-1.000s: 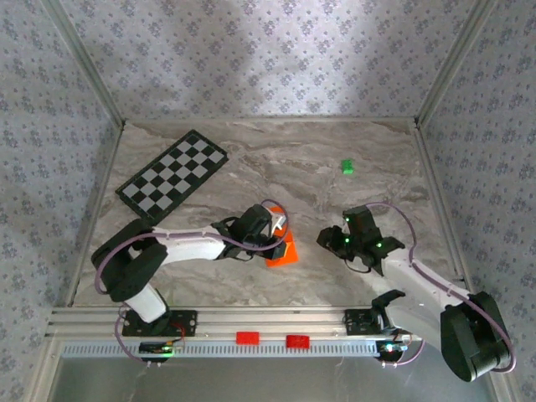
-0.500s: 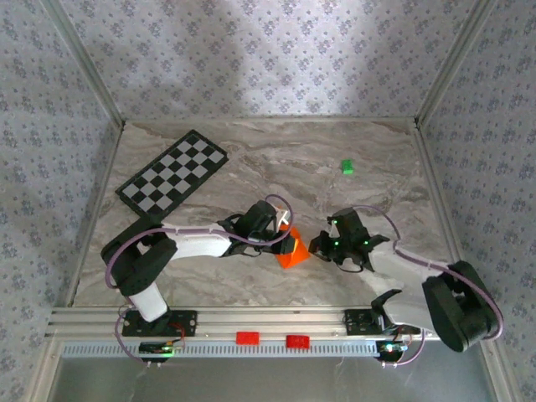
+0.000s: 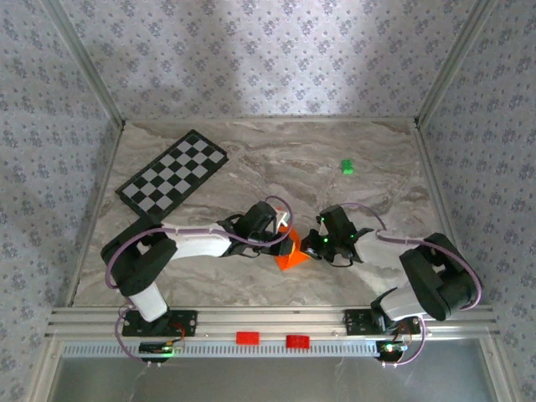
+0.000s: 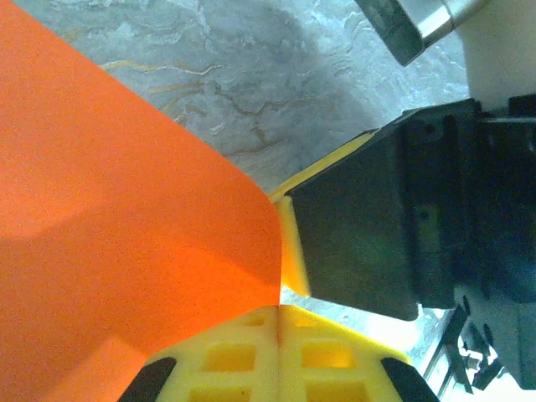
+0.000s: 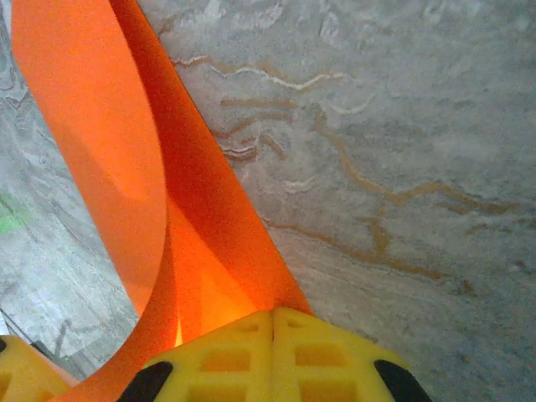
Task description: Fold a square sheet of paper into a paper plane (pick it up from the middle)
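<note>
Tabletop [image 3: 352,209] in veined grey-brown marble, seen from above, closed in by pale patterned walls. Near the front centre, square sheet of paper [image 3: 290,252], bright orange, not lying flat: bent up into a small loose shape between two arms reaching in from either side. Left gripper [image 3: 280,231] at the sheet's upper left, right gripper [image 3: 312,244] at its right edge, the two very close together with the paper between them. From the left wrist camera: yellow pads [image 4: 322,356] pressed together with no gap, an orange edge pinched at their seam, the sheet spreading up and to the left in a smooth curve. Just to the right, the black body and yellow pad of the right gripper, touching that same curved edge. From the right wrist camera: yellow pads [image 5: 318,335] likewise closed tight, a band of orange running from the seam up to the top left corner, curled back on itself into a loop with a glowing inner face, marble beneath. Both grips narrow, each clamped on the paper. Unclear whether the sheet's lowest edge rests on the table. Well apart at the back left, black-and-white checkered board [image 3: 173,176], lying at an angle. Toward the back right, tiny green block [image 3: 347,167], alone. On the metal rail at the near edge, pair of small red blocks [image 3: 247,338], side by side between the arm bases.
</note>
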Robot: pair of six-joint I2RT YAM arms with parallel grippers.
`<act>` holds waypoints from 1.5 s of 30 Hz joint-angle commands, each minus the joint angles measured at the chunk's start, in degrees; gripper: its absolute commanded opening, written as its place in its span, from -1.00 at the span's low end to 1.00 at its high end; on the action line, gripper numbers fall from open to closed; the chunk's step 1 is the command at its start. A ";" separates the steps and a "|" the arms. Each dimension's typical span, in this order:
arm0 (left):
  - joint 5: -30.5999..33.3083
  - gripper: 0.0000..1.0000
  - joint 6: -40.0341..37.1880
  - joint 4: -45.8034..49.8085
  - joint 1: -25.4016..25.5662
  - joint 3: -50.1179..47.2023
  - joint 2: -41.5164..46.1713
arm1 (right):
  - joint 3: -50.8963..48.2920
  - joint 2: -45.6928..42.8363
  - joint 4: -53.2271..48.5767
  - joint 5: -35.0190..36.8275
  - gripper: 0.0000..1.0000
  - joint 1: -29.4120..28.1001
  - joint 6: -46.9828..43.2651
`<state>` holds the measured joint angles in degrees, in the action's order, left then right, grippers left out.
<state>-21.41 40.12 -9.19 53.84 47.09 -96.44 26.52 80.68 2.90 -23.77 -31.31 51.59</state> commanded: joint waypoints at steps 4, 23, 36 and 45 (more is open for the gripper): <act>1.03 -1.00 -2.47 1.85 -2.58 -2.30 3.19 | -1.61 0.84 -4.10 2.15 -1.00 -0.77 -0.88; 4.54 -0.98 -6.54 5.94 -3.94 -1.68 0.73 | -1.03 0.65 -3.43 2.21 -1.00 -2.71 1.58; 6.43 -0.98 -6.63 5.31 -3.96 -2.38 -1.20 | -1.54 0.41 -4.38 3.11 -1.00 -3.41 2.75; 5.26 -0.99 -6.63 4.23 -3.61 -3.98 -2.52 | -0.61 -2.04 -3.27 2.59 -0.98 -3.91 3.86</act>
<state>-15.79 34.94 -5.32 50.15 44.40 -97.91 26.50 80.14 2.81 -22.55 -34.68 54.37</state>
